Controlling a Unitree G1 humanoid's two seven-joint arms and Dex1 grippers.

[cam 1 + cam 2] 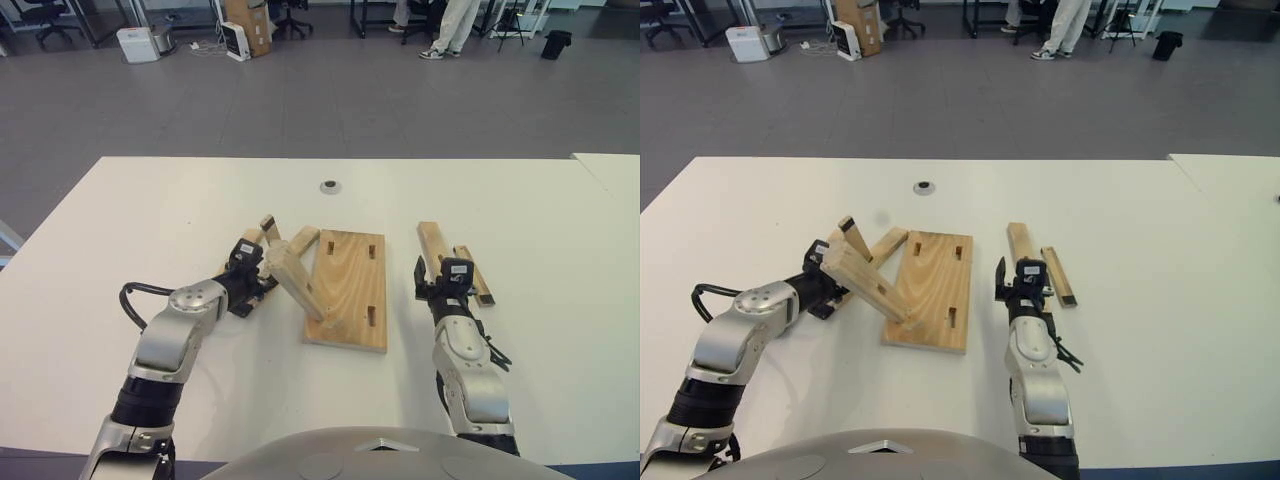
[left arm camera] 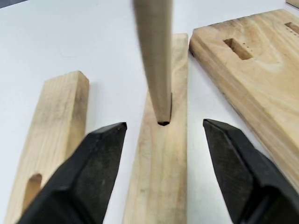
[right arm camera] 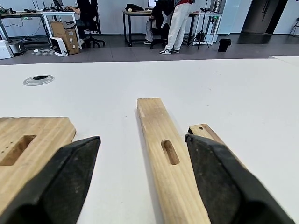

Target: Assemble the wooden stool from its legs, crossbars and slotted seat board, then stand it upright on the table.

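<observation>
Your main risk sits at the left gripper [image 2: 163, 126]. The crossbar [image 2: 154, 56] stands with only its tip in the slot of the leg [image 2: 161, 177] lying between the jaws. If you close off-centre or nudge that leg sideways, the crossbar will likely tip out or jam crooked. A second leg [image 2: 56, 121] lies just beside it at the left of that frame, and a wide finger could shove it.

The right gripper [image 3: 142, 139] straddles a slotted leg [image 3: 166, 158], with a shorter piece [image 3: 205, 133] close alongside, right of centre. Closing here may pinch both.

Farther out, the seat board [image 1: 350, 285] lies flat at the middle of the head view, slots up. A dragged leg could knock it askew.

Both sets of jaws stand wide apart and hold nothing. The left ones flank the leg with a gap on either side. The right ones have their leg lying loose between them, and you cannot tell whether one finger [image 3: 224, 186] touches the shorter piece.
</observation>
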